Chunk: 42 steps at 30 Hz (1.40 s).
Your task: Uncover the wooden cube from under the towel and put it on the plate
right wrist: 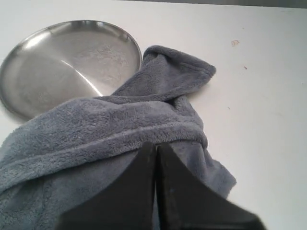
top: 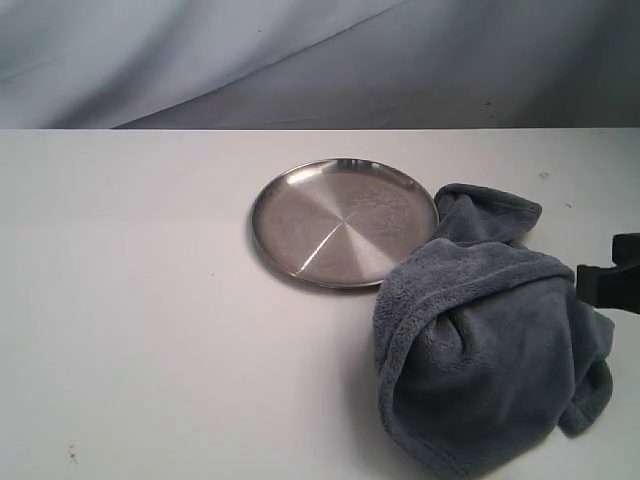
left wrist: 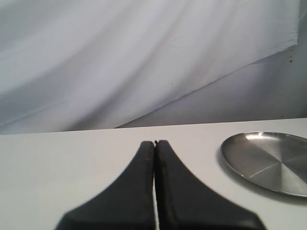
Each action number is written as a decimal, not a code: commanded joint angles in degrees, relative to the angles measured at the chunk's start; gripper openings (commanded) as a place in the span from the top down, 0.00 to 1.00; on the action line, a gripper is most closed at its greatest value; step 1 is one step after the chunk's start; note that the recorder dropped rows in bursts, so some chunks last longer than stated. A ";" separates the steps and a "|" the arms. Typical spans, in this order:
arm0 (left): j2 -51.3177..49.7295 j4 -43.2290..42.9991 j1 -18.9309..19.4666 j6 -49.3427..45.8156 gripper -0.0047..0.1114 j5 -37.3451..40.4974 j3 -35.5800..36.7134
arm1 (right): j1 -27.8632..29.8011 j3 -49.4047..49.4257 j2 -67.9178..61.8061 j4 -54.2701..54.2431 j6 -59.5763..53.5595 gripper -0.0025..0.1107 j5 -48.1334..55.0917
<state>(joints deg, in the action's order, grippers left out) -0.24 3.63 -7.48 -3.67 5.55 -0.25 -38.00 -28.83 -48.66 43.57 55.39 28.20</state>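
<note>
The blue-grey towel (top: 480, 350) lies heaped on the white table at the front right, and its far corner touches the rim of the silver plate (top: 343, 220). The wooden cube is hidden. My right gripper (top: 590, 283) comes in from the right edge beside the heap. In the right wrist view this gripper (right wrist: 156, 144) is shut with nothing between its fingers, just off the towel's (right wrist: 96, 129) hem, and the plate (right wrist: 62, 62) lies beyond. My left gripper (left wrist: 155, 143) is shut and empty above bare table, with the plate (left wrist: 268, 160) off to one side.
A wrinkled pale backdrop cloth (top: 300, 60) hangs behind the table's far edge. The white table (top: 130, 300) stretches bare to the left of the plate. The left arm does not show in the exterior view.
</note>
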 commanded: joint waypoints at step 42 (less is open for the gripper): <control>0.24 0.14 0.12 0.14 0.96 -0.62 0.25 | 7.73 -11.25 -28.35 -51.32 -60.07 0.39 -9.30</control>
<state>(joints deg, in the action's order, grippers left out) -0.24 3.63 -7.48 -3.67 5.55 -0.25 -30.29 -39.77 -76.39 -7.80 -3.04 18.30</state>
